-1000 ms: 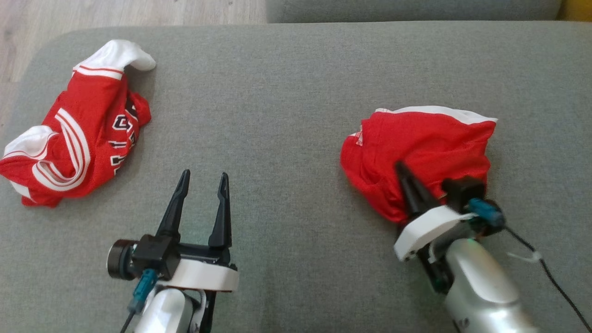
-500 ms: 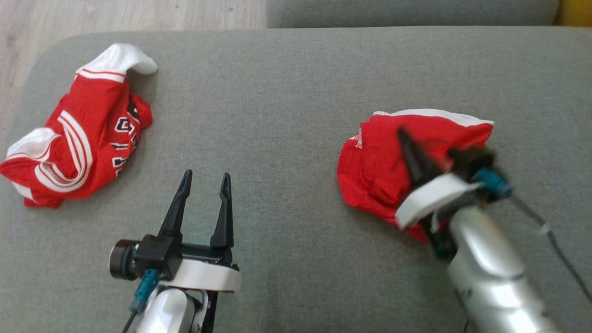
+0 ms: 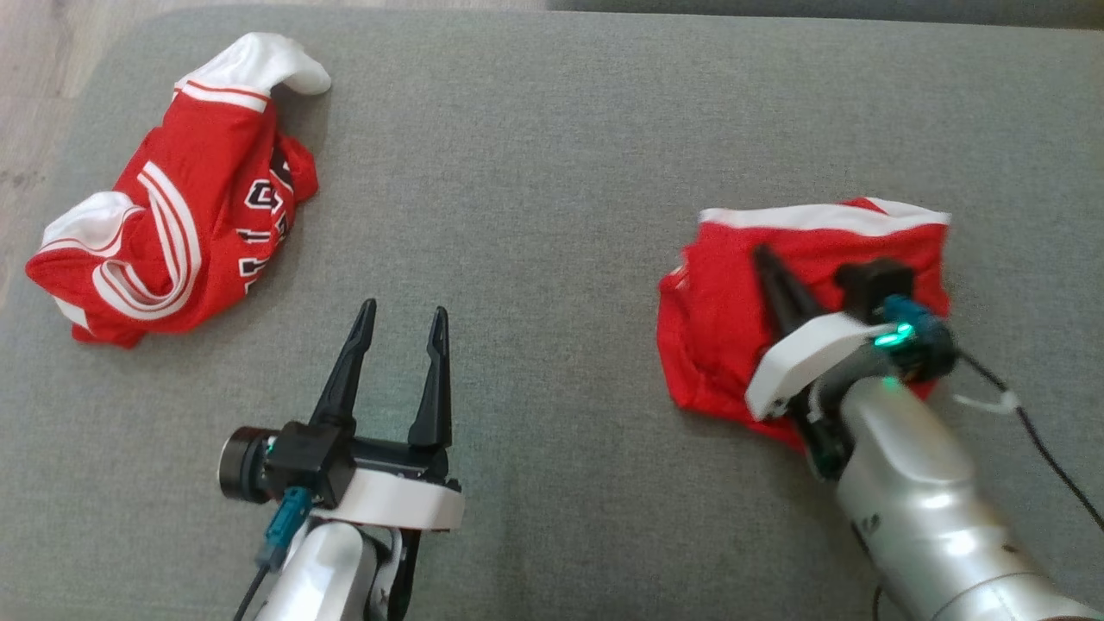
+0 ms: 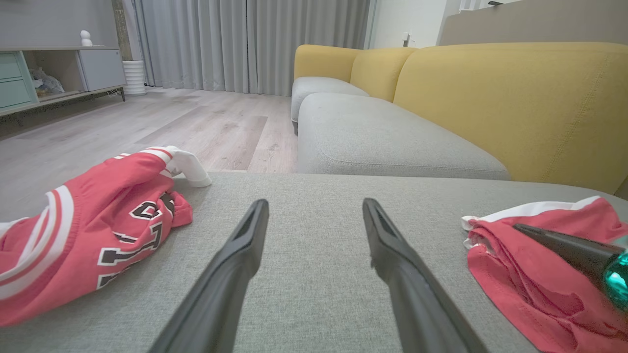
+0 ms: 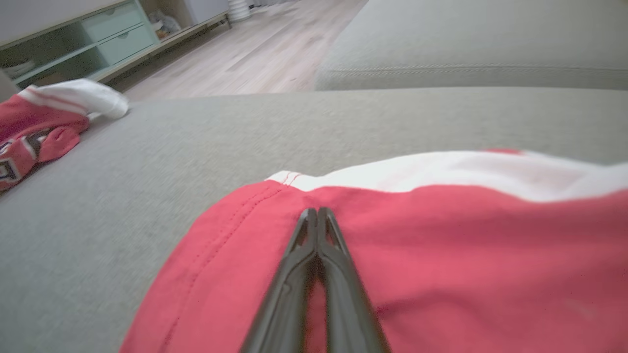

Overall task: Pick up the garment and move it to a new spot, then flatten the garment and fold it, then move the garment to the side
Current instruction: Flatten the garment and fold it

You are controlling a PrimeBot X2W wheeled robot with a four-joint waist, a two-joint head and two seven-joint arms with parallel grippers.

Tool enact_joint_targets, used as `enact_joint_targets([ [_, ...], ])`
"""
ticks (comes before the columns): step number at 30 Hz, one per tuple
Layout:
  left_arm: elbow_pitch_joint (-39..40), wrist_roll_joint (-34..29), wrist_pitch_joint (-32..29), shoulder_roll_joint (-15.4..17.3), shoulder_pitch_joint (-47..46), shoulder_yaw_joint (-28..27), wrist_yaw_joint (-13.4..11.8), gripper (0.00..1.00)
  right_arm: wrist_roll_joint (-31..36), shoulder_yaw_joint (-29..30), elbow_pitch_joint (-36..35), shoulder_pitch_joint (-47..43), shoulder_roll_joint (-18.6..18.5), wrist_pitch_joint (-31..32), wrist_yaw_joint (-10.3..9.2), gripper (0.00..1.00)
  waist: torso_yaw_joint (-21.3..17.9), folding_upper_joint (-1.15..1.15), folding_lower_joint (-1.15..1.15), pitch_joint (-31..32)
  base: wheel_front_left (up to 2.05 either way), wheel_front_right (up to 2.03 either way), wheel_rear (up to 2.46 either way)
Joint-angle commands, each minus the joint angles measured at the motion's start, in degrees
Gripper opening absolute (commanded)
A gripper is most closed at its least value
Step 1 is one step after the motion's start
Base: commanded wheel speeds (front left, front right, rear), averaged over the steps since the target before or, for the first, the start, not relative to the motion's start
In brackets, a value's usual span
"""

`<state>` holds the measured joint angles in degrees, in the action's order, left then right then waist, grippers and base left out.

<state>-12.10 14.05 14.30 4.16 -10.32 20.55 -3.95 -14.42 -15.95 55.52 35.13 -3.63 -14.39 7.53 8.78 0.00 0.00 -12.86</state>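
Red mesh with white stripes and black block lettering makes up the crumpled jersey (image 3: 172, 207) at the far left of the cushion, well apart from both arms. Next comes the left gripper (image 3: 404, 308), its two fingers spread wide over bare upholstery with nothing between them.

Further right lie the red shorts (image 3: 716, 345), bunched in a soft heap with a white band (image 3: 819, 217) along the far edge. They look thin, light and limp. They should sag and drape when lifted, and a single pinch would likely leave the rest trailing. The stitched white band or a hem corner seems the firmest place to grip, with one gripper at each end for spreading them flat.

The right gripper (image 3: 761, 254) lies over the middle of the shorts with its fingers pressed together. From the right wrist view I cannot tell whether a fold of cloth is caught between them.

The grey woven cushion (image 3: 552, 155) is broad and slightly textured, so the cloth may cling a little when dragged.

Around it, a low cabinet with pale green drawers (image 4: 14, 78) stands at the left. Beyond it are a light wood floor (image 4: 147, 117), grey curtains (image 4: 245, 44) and a yellow-backed sofa (image 4: 515, 98).
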Motion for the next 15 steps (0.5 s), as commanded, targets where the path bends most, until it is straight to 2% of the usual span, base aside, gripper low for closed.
enact_joint_targets([
  [1, 1.43, -0.49, 0.7, 0.05, -1.97, -1.62, 0.15, 1.0, -2.56, -5.52, 0.01, -0.06, 0.75, 0.05, -0.04, 0.0, 0.1, 0.0, 0.0, -0.14, 0.0, 0.0, 0.0],
  [5, 1.19, -0.56, 0.7, 0.11, -2.03, -1.95, -0.01, 1.0, -6.15, -13.15, 1.51, -1.83, 0.75, 2.17, -0.04, 0.0, -0.44, 0.0, 0.0, 0.23, 0.0, 0.0, 0.0],
  [8, 1.25, -0.59, 0.7, 0.18, -2.04, -2.18, -0.08, 1.0, -8.3, -16.34, 2.1, -2.32, 0.75, 2.45, -0.04, 0.0, -1.24, 0.0, 0.0, 0.6, 0.0, 0.0, 0.0],
  [12, 1.28, -0.59, 0.7, 0.25, -1.87, -2.39, -0.09, 1.0, -9.02, -17.8, 2.44, -1.8, 0.75, 1.39, -0.04, 0.0, -2.32, 0.0, 0.0, 1.19, 0.0, 0.0, 0.0],
  [15, 1.33, -0.57, 0.7, 0.3, -1.49, -2.59, -0.1, 1.0, -8.19, -16.07, 2.3, -0.59, 0.75, -0.13, -0.04, 0.0, -3.52, 0.0, 0.0, 2.09, 0.0, 0.0, 0.0],
])
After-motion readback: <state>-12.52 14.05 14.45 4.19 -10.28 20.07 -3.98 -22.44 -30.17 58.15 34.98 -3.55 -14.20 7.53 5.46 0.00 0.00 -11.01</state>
